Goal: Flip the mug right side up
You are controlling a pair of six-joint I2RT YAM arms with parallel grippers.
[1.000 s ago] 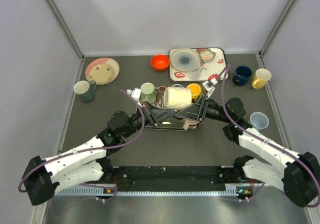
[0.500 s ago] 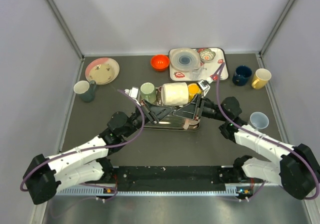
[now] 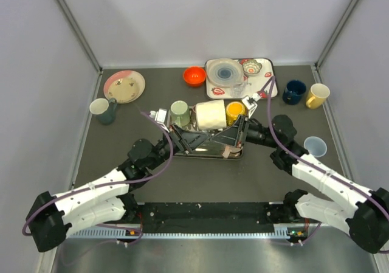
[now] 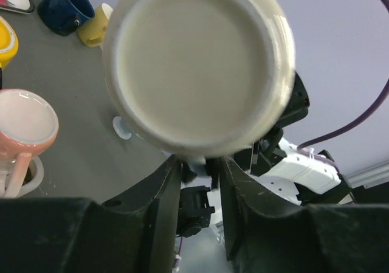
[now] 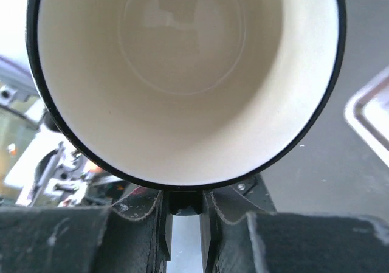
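Still about level, as a second ago, the mug [image 3: 211, 115] sits mid-flip: your right gripper [image 5: 182, 195] clamps its rim, the left gripper's [image 4: 196, 165] hold can't be told, so next roll it mouth-up.

the mug [image 3: 210, 115] lies on its side over the tray [image 3: 200, 153], between the left gripper [image 3: 180, 134] and the right gripper [image 3: 241, 127]. a small cup [image 3: 179, 111] sits left of it, another cup [image 3: 235, 110] right.
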